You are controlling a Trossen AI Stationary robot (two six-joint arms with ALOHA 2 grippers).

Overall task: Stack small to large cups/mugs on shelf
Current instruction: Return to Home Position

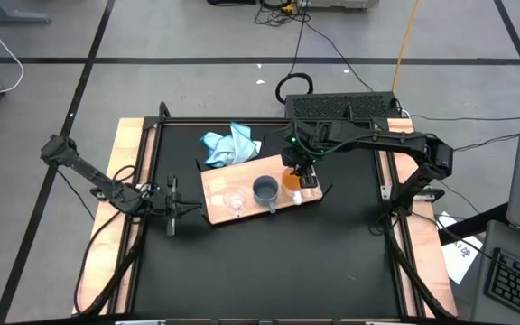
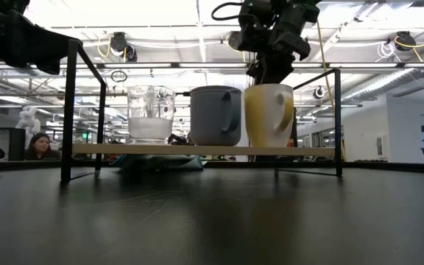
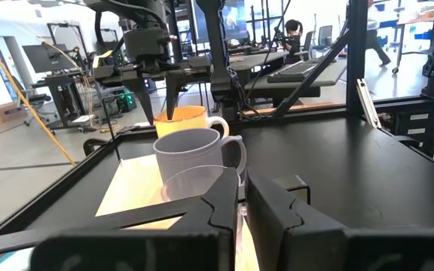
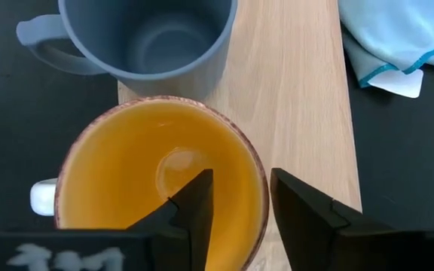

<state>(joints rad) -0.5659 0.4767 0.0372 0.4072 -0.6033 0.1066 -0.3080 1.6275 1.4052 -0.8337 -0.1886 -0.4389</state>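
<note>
Now three mugs (image 2: 213, 115) on one shelf (image 4: 292, 113); right hand (image 3: 157, 111) open over orange mug (image 4: 126, 173); left hand (image 3: 241, 199) closed.

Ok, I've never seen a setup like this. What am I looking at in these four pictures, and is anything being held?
Two dark robot arms, left and right, work at a black table. One picture looks straight down, one looks level across the tabletop, and one comes from each arm's wrist. On a raised wooden shelf stand three cups in a row: a clear glass cup, a grey-blue mug, an orange mug. A light blue cloth lies next to the shelf. The right gripper hovers over the orange mug, fingers open, gripping nothing. The left gripper waits off the shelf's glass-cup end, fingers shut, empty.
</note>
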